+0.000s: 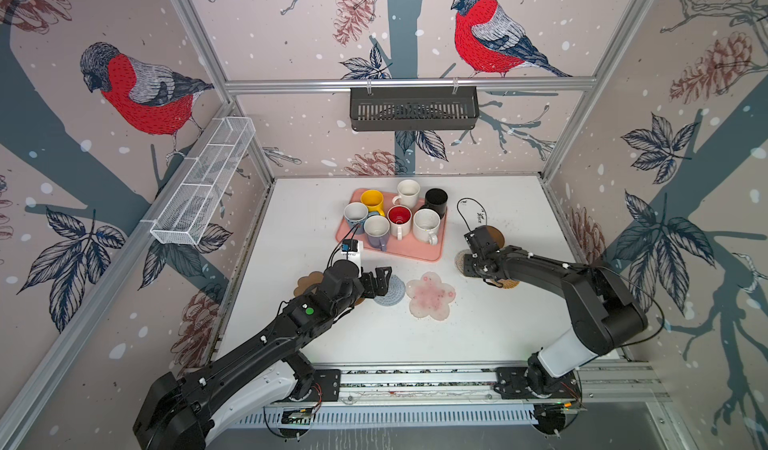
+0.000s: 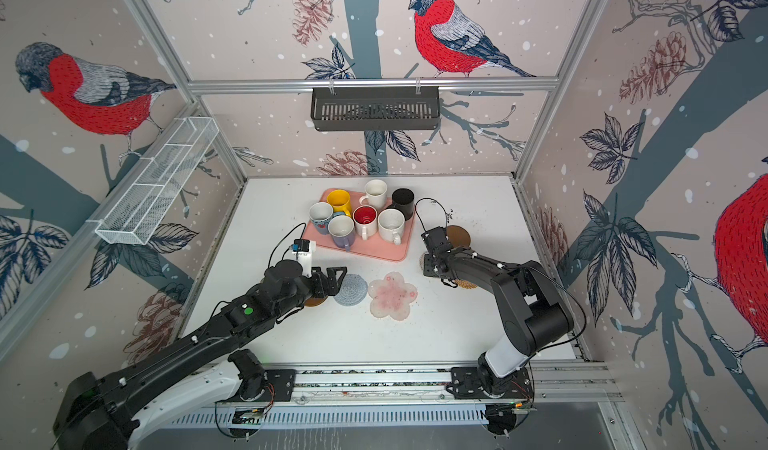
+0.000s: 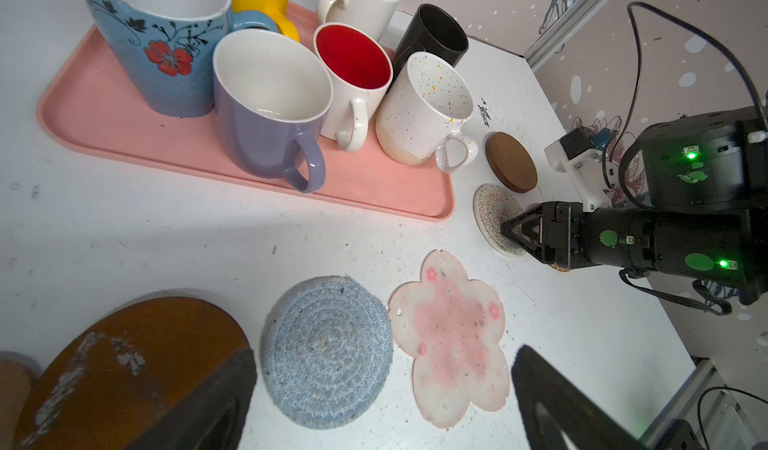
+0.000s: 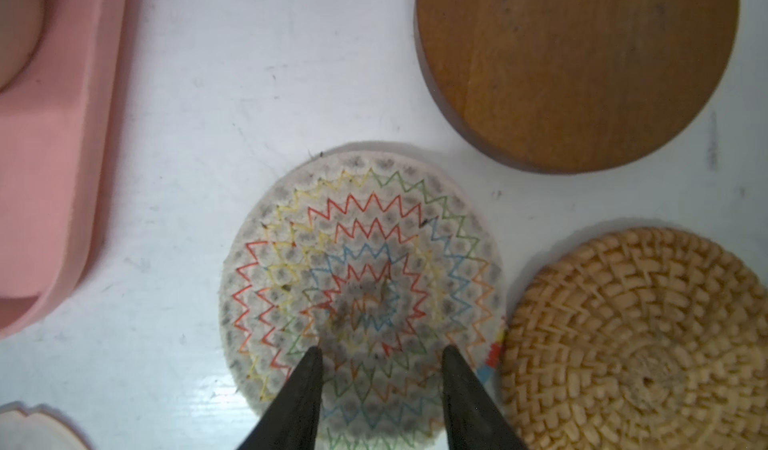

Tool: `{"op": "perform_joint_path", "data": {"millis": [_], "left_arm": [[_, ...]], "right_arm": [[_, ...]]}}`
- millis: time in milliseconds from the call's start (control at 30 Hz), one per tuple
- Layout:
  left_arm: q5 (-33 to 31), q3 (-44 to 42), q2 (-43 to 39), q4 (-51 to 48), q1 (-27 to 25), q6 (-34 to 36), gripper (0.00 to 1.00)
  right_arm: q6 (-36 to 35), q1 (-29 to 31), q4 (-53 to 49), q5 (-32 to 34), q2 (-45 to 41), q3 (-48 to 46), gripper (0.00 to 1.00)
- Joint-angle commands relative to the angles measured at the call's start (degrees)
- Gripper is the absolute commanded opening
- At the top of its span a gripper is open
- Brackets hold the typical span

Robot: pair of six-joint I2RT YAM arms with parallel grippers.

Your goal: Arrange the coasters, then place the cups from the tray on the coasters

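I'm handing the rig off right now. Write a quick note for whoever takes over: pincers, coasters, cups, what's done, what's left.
Left pincer: open, empty, by the grey-blue coaster.
Right pincer: open, empty, tips on or just above the cream rope coaster, beside a brown disc and the rattan coaster.
Flower coaster is mid-table; a second brown disc lies under the left arm.
All seven cups stand on the tray.
Done: coasters spread out. Left: every cup.

you see a cream rope coaster (image 4: 361, 261) stitched with rainbow zigzags, a golden woven coaster (image 4: 640, 344) and a salmon-pink tray (image 4: 62, 178).
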Motion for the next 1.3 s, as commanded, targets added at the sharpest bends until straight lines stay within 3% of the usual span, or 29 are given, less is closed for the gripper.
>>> {"op": "perform_joint_path", "data": {"millis": [0, 467, 1000, 1267], "left_arm": [[0.95, -0.4, 0.25, 2.74, 0.07, -0.44, 0.96], [1.23, -1.26, -0.9, 3.5, 0.08, -0.35, 0.96], [1.53, -1.81, -2.75, 3.49, -0.06, -0.1, 0.97], [1.41, -2.12, -3.24, 3.4, 0.07, 0.22, 0.96]], "right_arm": [[1.67, 1.27, -3.59, 0.49, -0.87, -1.74, 0.47], [9.12, 10.45, -7.73, 1.74, -8.55, -9.51, 0.47], [18.46, 11.43, -12.88, 3.25, -17.25, -15.19, 0.49], [23.09, 17.21, -15.25, 1.98, -19.0, -16.96, 0.49]]}}
